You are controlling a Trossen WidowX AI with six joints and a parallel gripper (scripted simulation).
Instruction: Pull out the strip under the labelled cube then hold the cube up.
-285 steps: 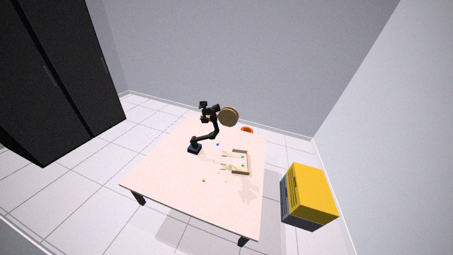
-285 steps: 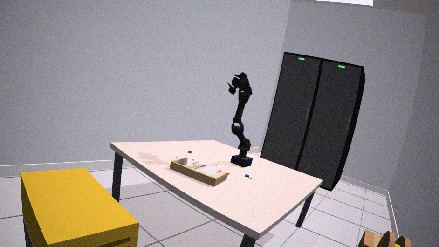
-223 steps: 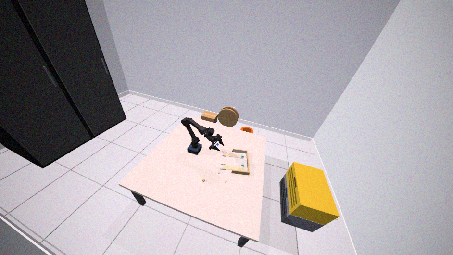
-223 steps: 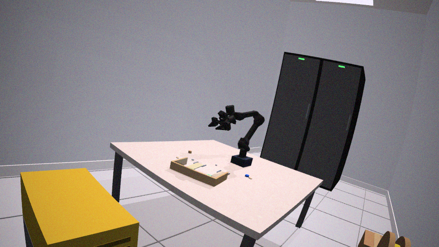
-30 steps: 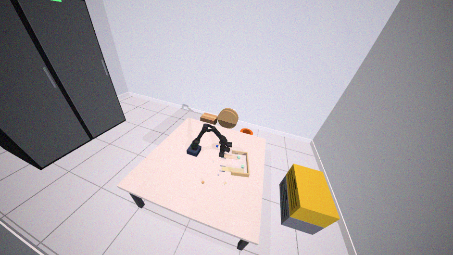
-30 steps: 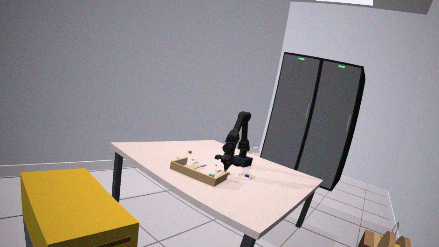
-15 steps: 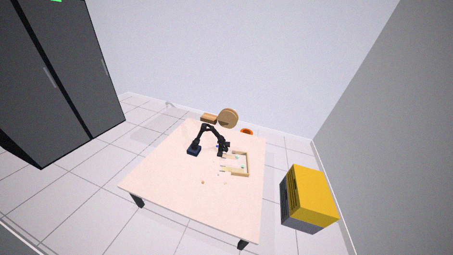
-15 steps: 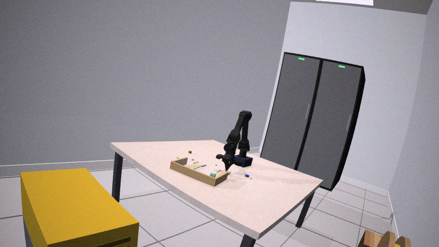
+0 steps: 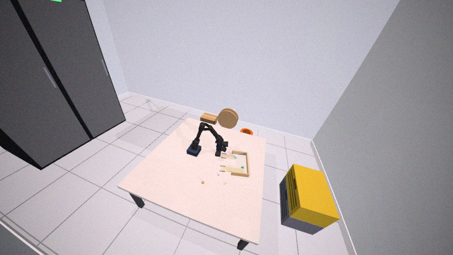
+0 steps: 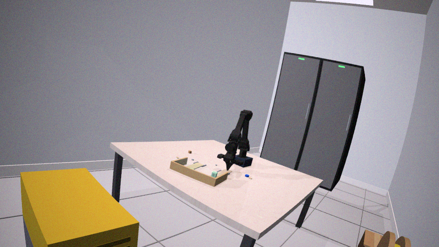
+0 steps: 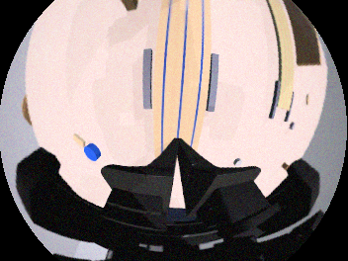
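My gripper (image 9: pixel 218 155) (image 10: pixel 228 169) (image 11: pixel 177 141) is shut and empty. Its tips are low over the near part of a tan strip (image 9: pixel 226 156) (image 11: pixel 174 74) with blue lines; I cannot tell whether they touch it. A green cube (image 9: pixel 235 156) (image 10: pixel 214 174) with a dark mark on its side is at this strip's far part. A pale yellow strip (image 9: pixel 232 169) (image 10: pixel 196 165) (image 11: pixel 286 74) lies parallel to it. A second green cube (image 9: pixel 242 166) is at that strip's far part; the tray wall hides it in the exterior view. Neither cube shows in the wrist view.
A three-sided wooden tray wall (image 9: pixel 247 163) (image 10: pixel 192 174) surrounds the strips' far ends. Grey rails (image 11: pixel 147 79) flank the lined strip. A blue disc (image 10: pixel 246 175) (image 11: pixel 92 151), a small brown block (image 9: pixel 202 182) (image 10: pixel 189 152) and small bits lie on the table (image 9: pixel 190 196) (image 10: pixel 260 202).
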